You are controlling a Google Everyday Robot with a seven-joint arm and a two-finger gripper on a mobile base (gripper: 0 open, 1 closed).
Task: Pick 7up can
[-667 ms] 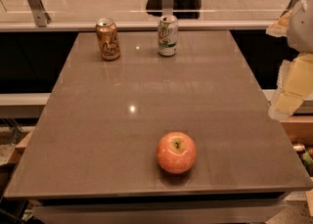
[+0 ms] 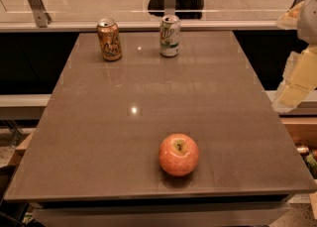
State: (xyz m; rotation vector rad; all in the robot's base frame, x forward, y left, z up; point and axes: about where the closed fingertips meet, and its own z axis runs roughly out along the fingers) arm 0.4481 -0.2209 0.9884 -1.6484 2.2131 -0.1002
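Observation:
The 7up can (image 2: 170, 35), white with a green logo and silver top, stands upright at the far edge of the brown table (image 2: 114, 122), near its middle. The gripper (image 2: 297, 80) shows only as cream-white parts at the right edge of the camera view. It is beyond the table's right side, well away from the can and to its right. It holds nothing that I can see.
A copper-orange can (image 2: 109, 39) stands upright to the left of the 7up can. A red apple (image 2: 179, 154) lies near the table's front edge. A glass railing with metal posts (image 2: 34, 3) runs behind the table.
The arm parts at the right edge have shifted slightly up. The cans and the apple have not moved.

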